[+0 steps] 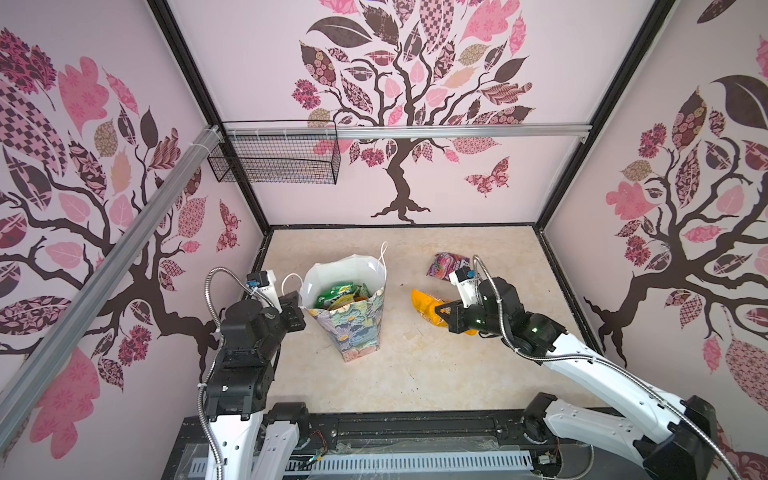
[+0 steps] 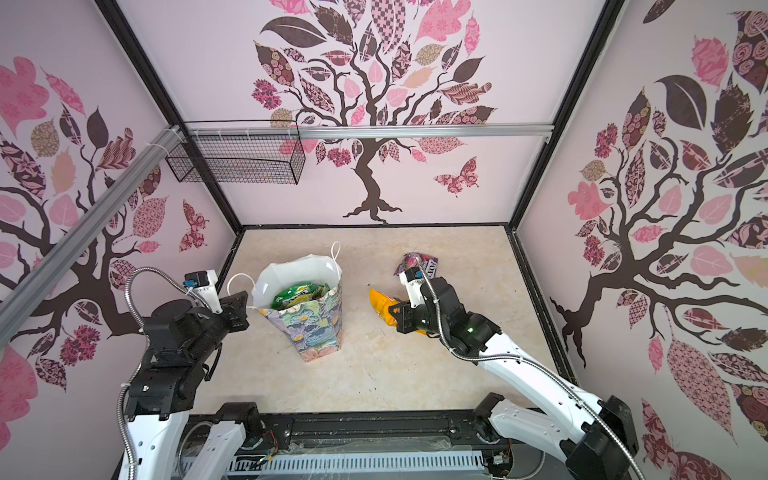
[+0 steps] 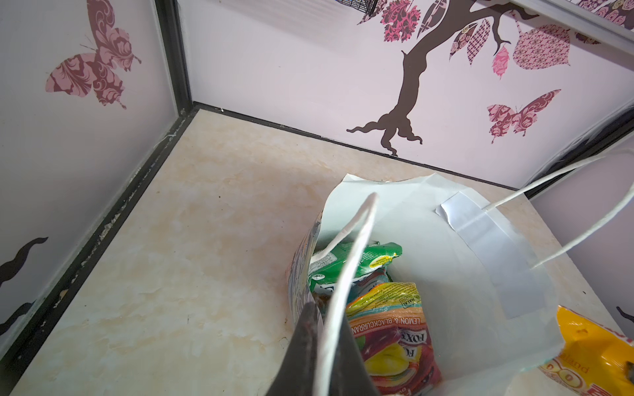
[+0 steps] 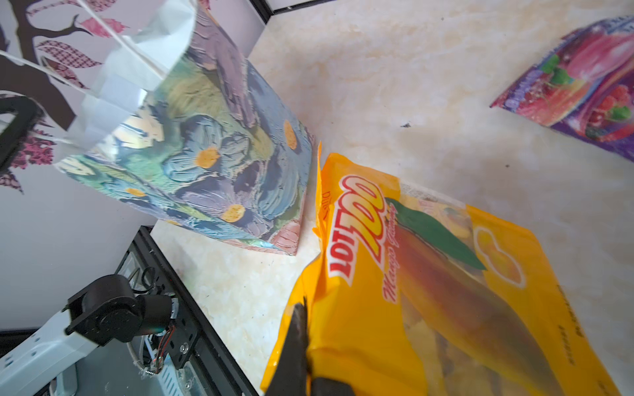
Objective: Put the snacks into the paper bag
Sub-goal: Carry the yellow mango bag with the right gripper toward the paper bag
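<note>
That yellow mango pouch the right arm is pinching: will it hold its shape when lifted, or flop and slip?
It will probably flop: the yellow pouch creases and buckles where the right fingers pinch its edge. Its glossy film looks slippery, so it might slide out. It seems thin, so likely light.

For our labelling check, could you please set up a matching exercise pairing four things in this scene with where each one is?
1 yellow pouch
2 purple pouch
3 green pouch
4 paper bag

A inside the paper bag
B rim pinched by left gripper
C lying free on the table
D held by right gripper

Pairs: 1-D; 2-C; 3-A; 4-B
</note>
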Tool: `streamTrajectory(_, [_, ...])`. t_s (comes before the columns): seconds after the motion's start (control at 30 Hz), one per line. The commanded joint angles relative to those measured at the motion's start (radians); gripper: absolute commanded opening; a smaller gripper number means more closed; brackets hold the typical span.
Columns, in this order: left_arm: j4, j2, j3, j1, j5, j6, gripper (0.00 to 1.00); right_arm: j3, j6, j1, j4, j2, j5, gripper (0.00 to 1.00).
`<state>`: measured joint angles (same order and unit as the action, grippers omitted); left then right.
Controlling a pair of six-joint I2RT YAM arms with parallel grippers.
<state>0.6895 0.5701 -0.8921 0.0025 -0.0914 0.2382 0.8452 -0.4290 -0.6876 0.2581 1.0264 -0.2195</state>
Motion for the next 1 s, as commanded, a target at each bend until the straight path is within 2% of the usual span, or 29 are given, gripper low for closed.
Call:
streamTrajectory(0.0, [-0.016, -0.008, 0.004, 0.005, 0.004, -0.005, 0.11, 0.107, 0.049, -0.022, -0.038, -0.045, 0.003, 0.0])
streamTrajectory(0.3, [-0.016, -0.01, 0.006, 0.007, -0.002, -0.004, 0.11, 0.271, 0.069, -0.048, -0.023, 0.006, -0.016, 0.0])
streamTrajectory(0.47, [-0.015, -0.01, 0.005, 0.005, -0.001, -0.005, 0.11, 0.412, 0.112, -0.109, 0.002, 0.061, 0.023, 0.0])
streamTrajectory(0.6, [-0.016, -0.013, 0.005, 0.006, 0.0, -0.005, 0.12, 0.508, 0.117, -0.125, -0.004, 0.107, 0.01, 0.0])
streamTrajectory(0.83, [-0.015, -0.017, 0.005, 0.006, 0.01, -0.007, 0.11, 0.716, 0.221, -0.297, 0.046, 0.223, 0.162, 0.0])
streamTrajectory(0.97, [-0.012, -0.017, 0.005, 0.007, 0.012, -0.008, 0.11, 0.812, 0.242, -0.346, 0.061, 0.293, 0.207, 0.0])
